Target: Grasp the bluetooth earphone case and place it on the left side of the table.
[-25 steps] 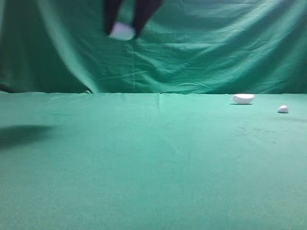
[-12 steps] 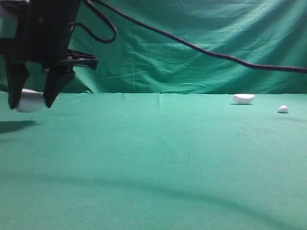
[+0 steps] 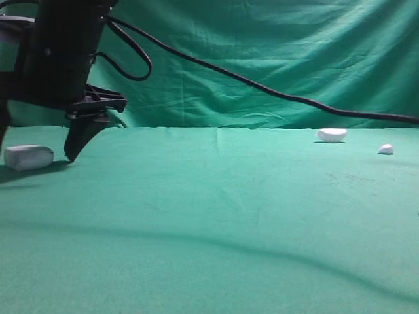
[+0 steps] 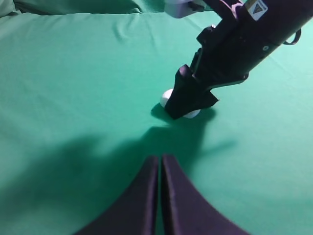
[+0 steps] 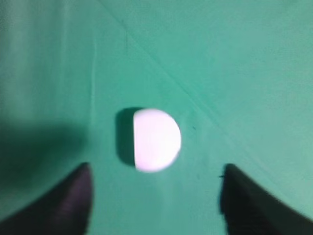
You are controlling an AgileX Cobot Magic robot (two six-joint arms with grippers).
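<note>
The white earphone case (image 3: pixel 27 157) lies on the green table (image 3: pixel 209 216) at the far left. My right gripper (image 3: pixel 36 154) has reached across to the left and stands open around the case, one black finger (image 3: pixel 78 140) to its right, apart from it. In the right wrist view the case (image 5: pixel 155 140) lies on the cloth just ahead of the open gripper (image 5: pixel 156 169). In the left wrist view my left gripper (image 4: pixel 160 159) is shut and empty. Ahead of it the right arm's finger (image 4: pixel 188 100) hides most of the case (image 4: pixel 167 96).
A smaller flat white oval piece (image 3: pixel 332 135) and a tiny white bud (image 3: pixel 386 149) lie at the back right. A black cable (image 3: pixel 262 88) runs from the right arm across the green backdrop curtain (image 3: pixel 275 52).
The right gripper has come down with the case at the far left, opened and let it go. The case now rests on the cloth.
</note>
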